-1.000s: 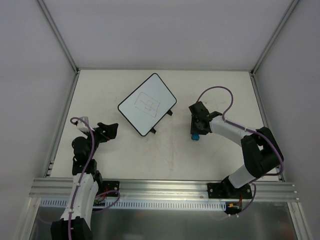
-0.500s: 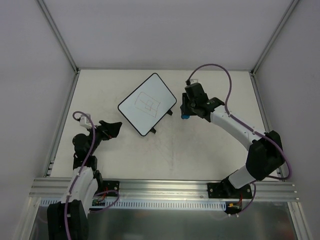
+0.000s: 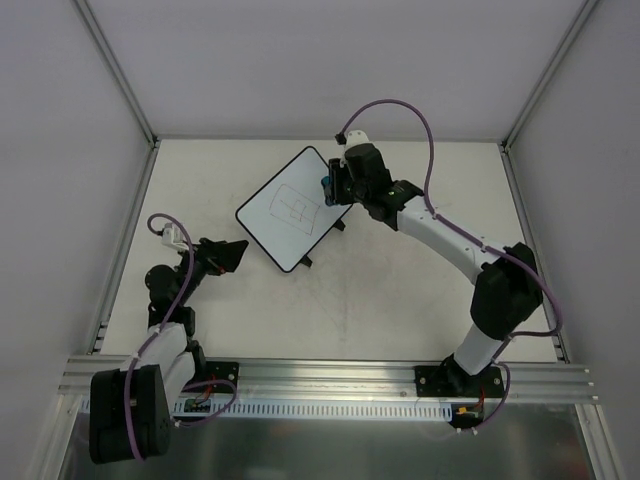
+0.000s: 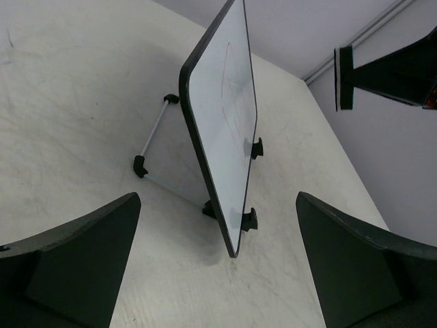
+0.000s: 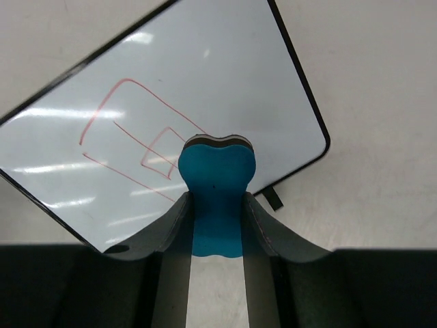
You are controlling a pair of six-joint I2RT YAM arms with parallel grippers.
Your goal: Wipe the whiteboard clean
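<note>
The whiteboard point(image 3: 295, 208) stands in the far half of the table point(image 3: 400, 300), a little left of centre. It is turned so that its corners point far, near, left and right. The left wrist view shows it propped at a tilt on a thin rod stand point(image 4: 151, 140), with small black tabs point(image 4: 250, 219) along its lower edge. On its white face is a faint red line drawing point(image 5: 136, 130), a rounded rectangle with smaller boxes inside.

The right gripper point(image 3: 335, 188) reaches over the board's far right edge, its two fingers clamped on a small blue eraser point(image 5: 217, 198). In its wrist view the eraser's tip lies over the lower right part of the drawing. Whether the eraser touches the board cannot be told.

The left gripper point(image 3: 232, 252) is held level, well above the table, to the near left of the board. It points toward the board's near left edge and is apart from it. Its jaws are spread wide with nothing between them, and the board shows through the gap in the left wrist view.
</note>
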